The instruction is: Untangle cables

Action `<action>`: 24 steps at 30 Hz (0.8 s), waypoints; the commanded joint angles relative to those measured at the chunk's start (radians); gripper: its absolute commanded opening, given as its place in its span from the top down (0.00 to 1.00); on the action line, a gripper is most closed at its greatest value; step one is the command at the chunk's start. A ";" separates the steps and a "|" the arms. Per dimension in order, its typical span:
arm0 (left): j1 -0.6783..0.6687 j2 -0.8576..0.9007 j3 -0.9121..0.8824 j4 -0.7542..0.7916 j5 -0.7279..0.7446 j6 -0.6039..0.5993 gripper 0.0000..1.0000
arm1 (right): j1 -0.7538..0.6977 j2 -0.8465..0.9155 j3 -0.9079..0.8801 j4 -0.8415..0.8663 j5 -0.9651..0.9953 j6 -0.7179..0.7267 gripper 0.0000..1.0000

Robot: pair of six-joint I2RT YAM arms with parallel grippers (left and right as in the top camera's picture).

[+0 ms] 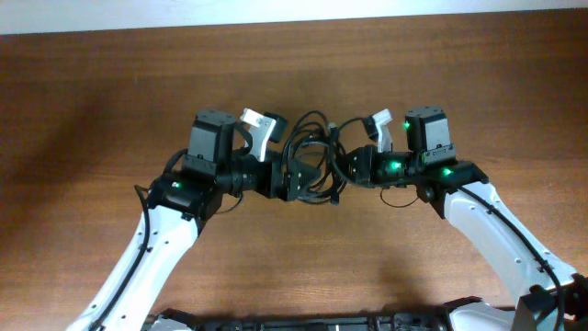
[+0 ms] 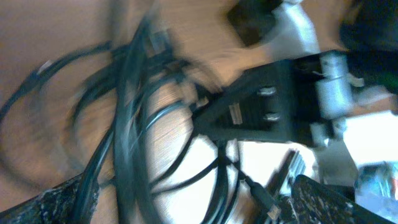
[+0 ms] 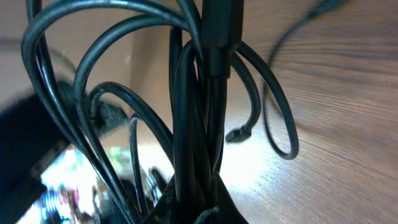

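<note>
Right gripper (image 1: 342, 167) is pinched tight on the cables (image 1: 312, 147), whose strands loop out from its fingertips. Left gripper (image 1: 292, 179) faces it with jaws spread wide, strands passing between its pads (image 2: 59, 199). One tangled black bundle sits between the two grippers at mid worktop (image 1: 110, 92), stretched roughly front to back, its loops bulging toward the far edge. How many cords it holds I cannot tell. One small plug (image 3: 235, 134) shows at a strand's end.

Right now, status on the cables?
Left gripper open. Right gripper shut on cables. Cables tangled between both. No obstruction seen.
</note>
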 commanded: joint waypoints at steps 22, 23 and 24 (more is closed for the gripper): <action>-0.206 0.017 -0.025 -0.099 -0.405 -1.235 0.01 | 0.091 -0.008 -0.002 0.011 0.269 0.459 0.96; -0.220 0.017 -0.025 -0.060 -0.436 -1.176 0.01 | 0.097 -0.008 -0.002 0.011 0.277 0.459 0.96; -0.227 0.017 -0.025 -0.042 -0.473 -1.151 0.01 | 0.099 -0.008 -0.002 0.011 0.278 0.459 0.96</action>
